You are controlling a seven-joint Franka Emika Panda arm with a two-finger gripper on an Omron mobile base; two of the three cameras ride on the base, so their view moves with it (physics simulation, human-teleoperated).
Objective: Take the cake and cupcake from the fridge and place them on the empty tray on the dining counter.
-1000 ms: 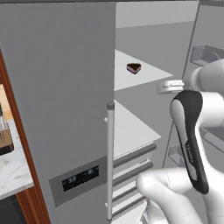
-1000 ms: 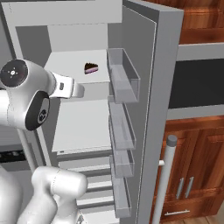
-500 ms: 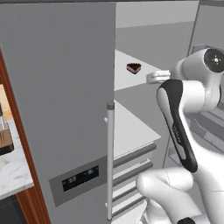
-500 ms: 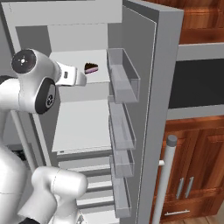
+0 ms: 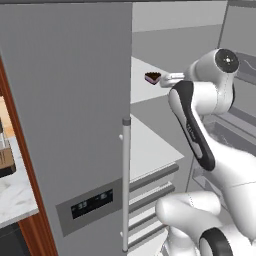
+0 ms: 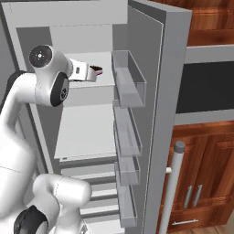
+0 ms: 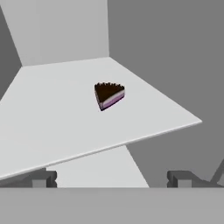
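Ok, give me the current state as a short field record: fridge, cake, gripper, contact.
fridge: right door open, left door shut
cake: slice lying alone on the upper shelf, near the middle
gripper: open, level with the shelf's front edge, pointed at the cake
contact: none; fingertips short of the cake
cupcake: not located
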